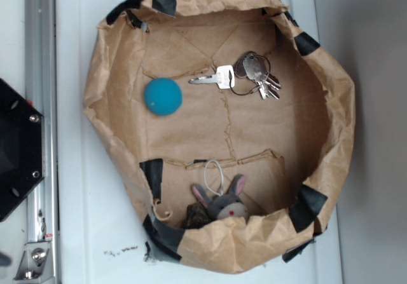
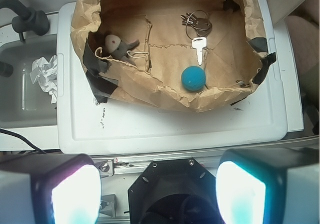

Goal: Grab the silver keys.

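The silver keys [image 1: 248,75] lie on the floor of a brown paper bin [image 1: 114,100], toward its upper right, with one longer square-headed key splayed out to the left. In the wrist view the silver keys [image 2: 197,31] sit far off, in the bin's far part. My gripper [image 2: 159,194] hangs high above the robot's black base, well short of the bin, open with nothing between its glowing pads [image 2: 75,196]. The gripper does not show in the exterior view.
A blue ball [image 1: 163,96] lies left of the keys. A small grey plush rabbit [image 1: 226,201] sits in the bin's lower compartment. The bin stands on a white lid [image 2: 150,129]. A crumpled paper [image 2: 45,76] lies in a sink beside it. The black base [image 1: 16,147] is at the left.
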You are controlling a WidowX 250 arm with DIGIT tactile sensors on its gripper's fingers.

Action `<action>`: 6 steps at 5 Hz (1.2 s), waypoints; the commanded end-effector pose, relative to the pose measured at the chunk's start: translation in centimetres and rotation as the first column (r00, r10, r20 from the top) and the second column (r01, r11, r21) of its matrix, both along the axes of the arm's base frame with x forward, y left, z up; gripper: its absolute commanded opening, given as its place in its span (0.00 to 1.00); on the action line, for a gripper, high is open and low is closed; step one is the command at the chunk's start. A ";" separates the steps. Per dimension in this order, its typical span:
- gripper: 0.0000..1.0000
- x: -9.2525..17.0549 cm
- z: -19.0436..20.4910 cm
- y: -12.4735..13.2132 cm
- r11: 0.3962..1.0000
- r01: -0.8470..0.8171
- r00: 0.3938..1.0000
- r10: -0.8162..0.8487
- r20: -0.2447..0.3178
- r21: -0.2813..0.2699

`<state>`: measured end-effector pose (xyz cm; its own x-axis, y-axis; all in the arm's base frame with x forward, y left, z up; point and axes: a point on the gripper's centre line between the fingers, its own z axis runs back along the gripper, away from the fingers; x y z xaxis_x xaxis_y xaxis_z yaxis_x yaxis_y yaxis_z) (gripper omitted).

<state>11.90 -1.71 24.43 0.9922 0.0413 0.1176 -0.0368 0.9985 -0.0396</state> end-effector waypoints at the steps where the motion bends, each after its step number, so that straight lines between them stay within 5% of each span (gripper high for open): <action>1: 1.00 0.0 0.0 0.0 1.000 0.000 1.000 0.000 0.000 0.000; 3: 1.00 7.7 -1.6 0.4 0.994 -0.109 0.992 0.110 0.068 -0.020; 6: 1.00 11.2 -10.5 3.2 0.977 -0.194 0.971 0.179 0.158 0.085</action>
<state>22.72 0.78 12.95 0.9517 0.1901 0.2411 -0.2064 0.9775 0.0441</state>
